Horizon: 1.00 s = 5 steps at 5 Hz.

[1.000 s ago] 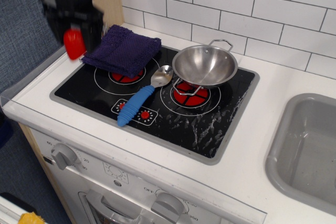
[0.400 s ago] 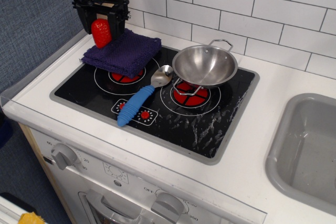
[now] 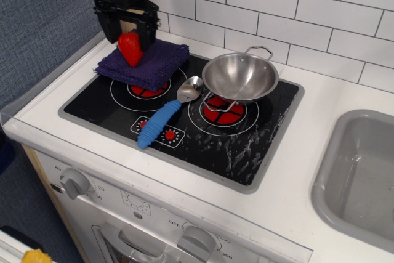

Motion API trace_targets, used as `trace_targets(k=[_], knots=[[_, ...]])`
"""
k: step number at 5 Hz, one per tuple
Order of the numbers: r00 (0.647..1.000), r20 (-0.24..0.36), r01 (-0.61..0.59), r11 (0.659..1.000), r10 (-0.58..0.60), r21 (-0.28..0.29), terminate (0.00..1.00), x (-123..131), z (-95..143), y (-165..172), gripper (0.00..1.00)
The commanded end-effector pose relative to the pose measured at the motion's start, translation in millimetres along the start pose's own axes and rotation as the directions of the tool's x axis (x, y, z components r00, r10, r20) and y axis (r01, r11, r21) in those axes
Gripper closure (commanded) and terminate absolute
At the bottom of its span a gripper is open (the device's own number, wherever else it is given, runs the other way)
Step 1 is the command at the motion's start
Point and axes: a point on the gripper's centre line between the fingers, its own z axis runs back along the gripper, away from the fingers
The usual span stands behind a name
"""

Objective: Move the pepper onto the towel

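Observation:
The red pepper point(image 3: 130, 48) hangs tip down between the black fingers of my gripper point(image 3: 129, 36), which is shut on it. Its tip is at or just above the left part of the dark purple-blue knitted towel point(image 3: 145, 63); I cannot tell if it touches. The towel lies folded on the back left burner of the black stove top point(image 3: 184, 121). My arm comes down from the top left in front of the tiled wall.
A steel pan point(image 3: 240, 77) sits on the right burner. A spoon with a blue handle point(image 3: 161, 122) lies between the burners, bowl toward the pan. A grey sink point(image 3: 363, 177) is at the right. Stove knobs point(image 3: 75, 183) are at the front.
My gripper has carried the pepper from left of the stove to the right and down, over the towel's left part.

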Motion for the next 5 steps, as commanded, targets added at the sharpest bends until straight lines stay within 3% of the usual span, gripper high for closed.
trace_targets(k=[1,3,4,5], knots=[[0.999,0.041,0.014,1.0,-0.015,0.025,0.0,2.4,32.7,-1.4,0.0],[0.991,0.127,0.025,0.999,-0.03,0.04,0.0,-12.2,86.8,-14.7,0.0],[0.994,0.089,0.061,0.997,-0.065,0.048,0.0,-19.3,81.1,-24.1,0.0],[0.994,0.089,0.061,0.997,-0.065,0.048,0.0,-19.3,81.1,-24.1,0.0]])
